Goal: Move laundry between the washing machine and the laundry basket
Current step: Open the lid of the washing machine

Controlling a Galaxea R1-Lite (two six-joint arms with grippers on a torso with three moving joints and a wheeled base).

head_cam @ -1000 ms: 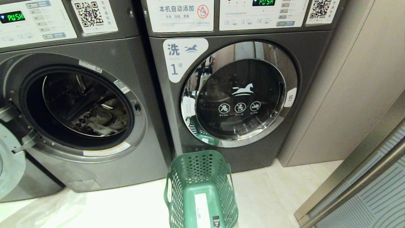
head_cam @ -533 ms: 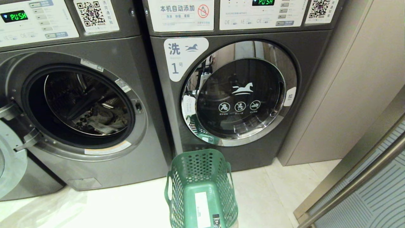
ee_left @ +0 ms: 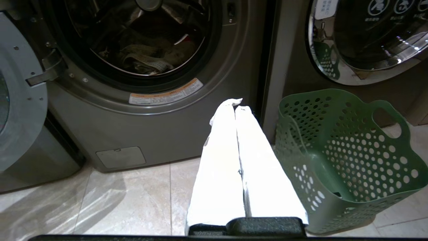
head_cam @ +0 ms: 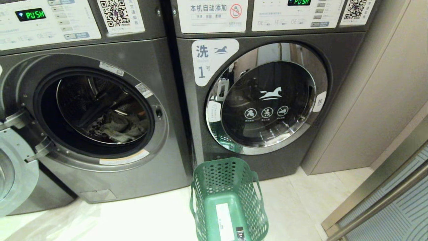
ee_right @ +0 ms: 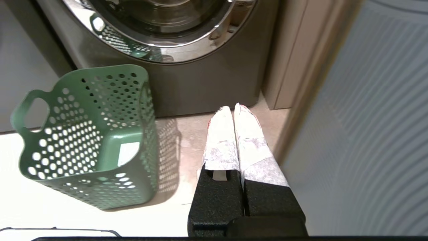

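Note:
The washing machine (head_cam: 140,177) is the dark grey front-loader on the left, with its round door (head_cam: 13,174) swung open to the left. Laundry (head_cam: 120,129) lies low in the drum: a grey-beige striped piece (ee_left: 143,60) with a bit of red (ee_left: 189,38) behind it. The green laundry basket (head_cam: 227,197) stands on the floor just right of the gap between the two machines, and its inside (ee_left: 344,157) shows only green plastic. My left gripper (ee_left: 235,103) is shut and empty, low before the open machine, left of the basket. My right gripper (ee_right: 230,107) is shut and empty, right of the basket (ee_right: 90,134).
A second grey machine labelled 1 (head_cam: 267,100) stands to the right with its chrome-rimmed door closed. A beige wall panel (head_cam: 378,83) and a ribbed sliding door frame (head_cam: 378,197) close off the right side. Pale floor tiles (head_cam: 133,217) lie in front of the machines.
The whole scene has shifted a little to the right in the head view, so the camera has turned. The machines, basket and laundry keep their places relative to each other.

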